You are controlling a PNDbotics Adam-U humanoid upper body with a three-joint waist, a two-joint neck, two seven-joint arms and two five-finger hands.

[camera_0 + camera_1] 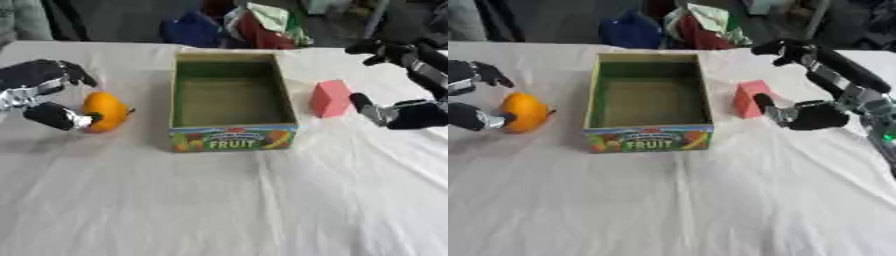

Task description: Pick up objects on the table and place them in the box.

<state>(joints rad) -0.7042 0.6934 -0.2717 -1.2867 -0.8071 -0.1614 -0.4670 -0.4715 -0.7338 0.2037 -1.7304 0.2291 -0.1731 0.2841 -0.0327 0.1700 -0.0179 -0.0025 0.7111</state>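
Reaching in from both sides, I have my left hand (44, 97) spread around the orange fruit (105, 111) at nine o'clock of the box (231, 137), thumb touching its near side, upper fingers apart above it, not yet closed. My right hand (815, 115) sits at three o'clock, fingers spread wide, thumb tip held well above the table, nearer me than the pink block (331, 98), which stands upright on the white tablecloth (219, 200) just right of the box wall. The box looks empty. The fruit lies directly between my left thumb and fingers, so I judge that hand better placed; closing comes next, then carrying rightward.
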